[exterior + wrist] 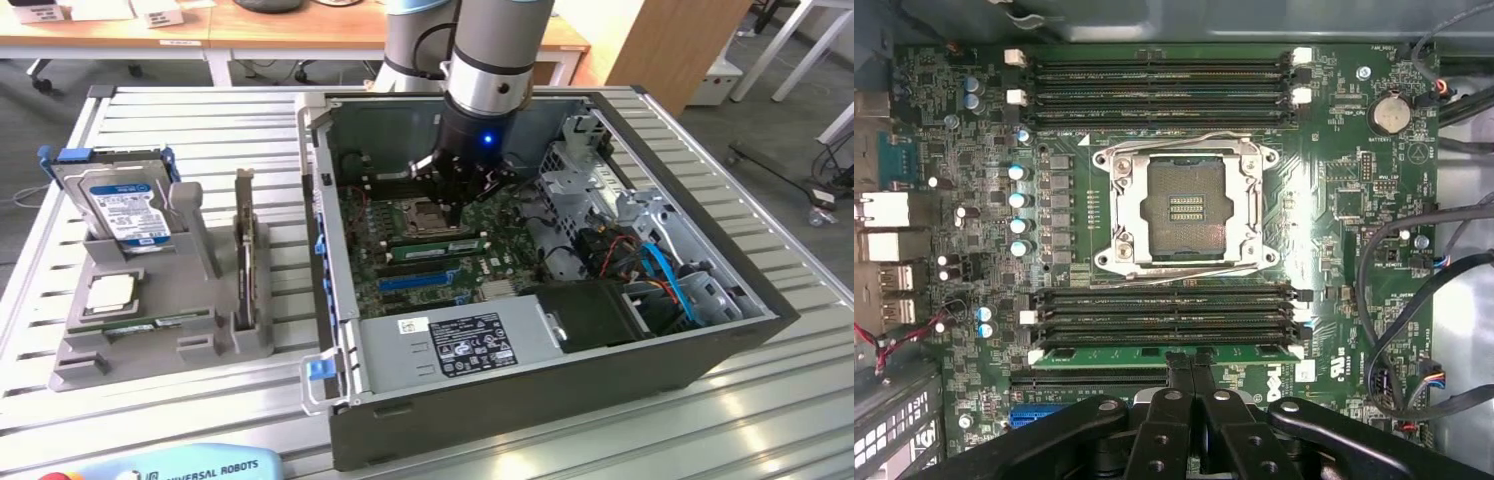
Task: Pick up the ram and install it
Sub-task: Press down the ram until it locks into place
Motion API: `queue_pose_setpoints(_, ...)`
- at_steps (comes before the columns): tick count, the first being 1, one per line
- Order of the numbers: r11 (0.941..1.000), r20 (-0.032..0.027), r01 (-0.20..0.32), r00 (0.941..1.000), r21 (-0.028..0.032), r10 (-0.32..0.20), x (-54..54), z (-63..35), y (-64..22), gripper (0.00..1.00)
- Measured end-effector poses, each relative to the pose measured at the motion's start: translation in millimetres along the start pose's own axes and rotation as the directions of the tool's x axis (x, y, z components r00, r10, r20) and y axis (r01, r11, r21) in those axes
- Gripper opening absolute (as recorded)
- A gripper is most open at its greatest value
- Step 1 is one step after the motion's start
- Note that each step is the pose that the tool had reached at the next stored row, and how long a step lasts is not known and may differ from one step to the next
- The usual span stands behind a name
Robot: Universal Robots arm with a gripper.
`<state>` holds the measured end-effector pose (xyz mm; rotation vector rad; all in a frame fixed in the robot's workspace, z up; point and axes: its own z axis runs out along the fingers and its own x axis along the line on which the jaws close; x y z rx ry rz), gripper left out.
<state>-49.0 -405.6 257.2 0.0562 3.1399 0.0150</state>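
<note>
The ram (1104,353) is a long green stick lying along the slot on the side of the empty processor socket (1187,206) nearest the blue connector. In the exterior view the ram (424,245) sits on the motherboard inside the open computer case (694,345). My gripper (1191,372) is shut, its black fingertips pressed together and hanging above the socket's edge beside the ram, touching nothing. The fingers meet along the stick's length, not across its thickness. In the exterior view the gripper (461,218) reaches straight down into the case, just beyond the stick.
Three dark memory slots (1164,308) beside the ram stand unfilled, and more lie beyond the socket. Black cables (1394,290) loop nearby. At the exterior view's left, a grey tray (80,365) holds a hard drive (123,205), a silver processor (110,291) and a dark expansion card (246,250).
</note>
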Motion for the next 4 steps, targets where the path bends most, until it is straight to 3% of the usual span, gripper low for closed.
queue_pose_setpoints(4, 1.0000, 0.0000, 0.000, 1.0000, 0.0000, 0.000, 0.0, 0.0, 0.0, 0.10)
